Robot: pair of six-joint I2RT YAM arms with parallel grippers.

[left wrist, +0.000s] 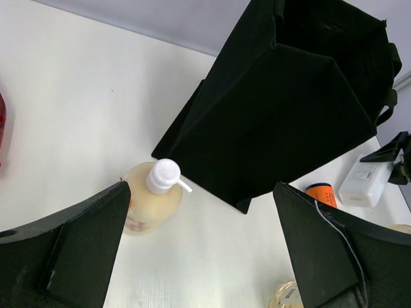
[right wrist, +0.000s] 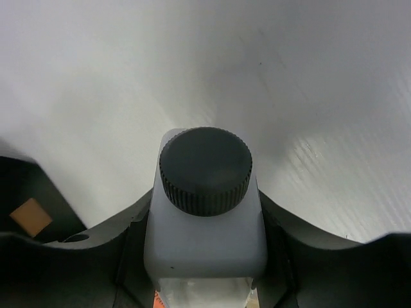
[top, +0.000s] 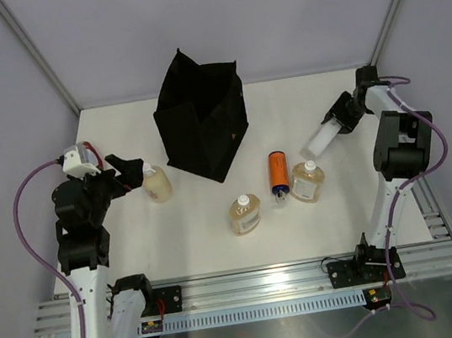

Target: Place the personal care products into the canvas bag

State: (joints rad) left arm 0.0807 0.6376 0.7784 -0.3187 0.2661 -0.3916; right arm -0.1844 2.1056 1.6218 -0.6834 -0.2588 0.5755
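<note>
Nearest on the table [top: 136,250], the middle amber bottle [top: 245,213] stands upright, a little left of centre. Just beyond it to the right, the right amber bottle [top: 307,181] also stands upright, and the orange bottle [top: 278,174] lies on its side just beside it, cap towards the near edge. I cannot tell whether those two touch. Out on the left, at about the same depth, the left amber bottle [top: 156,184] stands with its white pump cap up. The left gripper [top: 133,173] is at that bottle's left side with its jaws spread wide and nothing between them. In the left wrist view the bottle [left wrist: 151,199] sits close beside the left finger [left wrist: 77,250], not between the two. Farther back on the right, the right gripper [top: 334,125] is clenched on the white bottle [top: 323,137], which is tilted with its dark cap pointing far-right and upward. The right wrist view shows the fingers [right wrist: 128,224] pressed against both sides of that bottle [right wrist: 205,244]. Whether the bottle touches the table cannot be told. Farthest, at centre, the bag [top: 202,121] stands upright with its mouth open, well apart from the white bottle.
</note>
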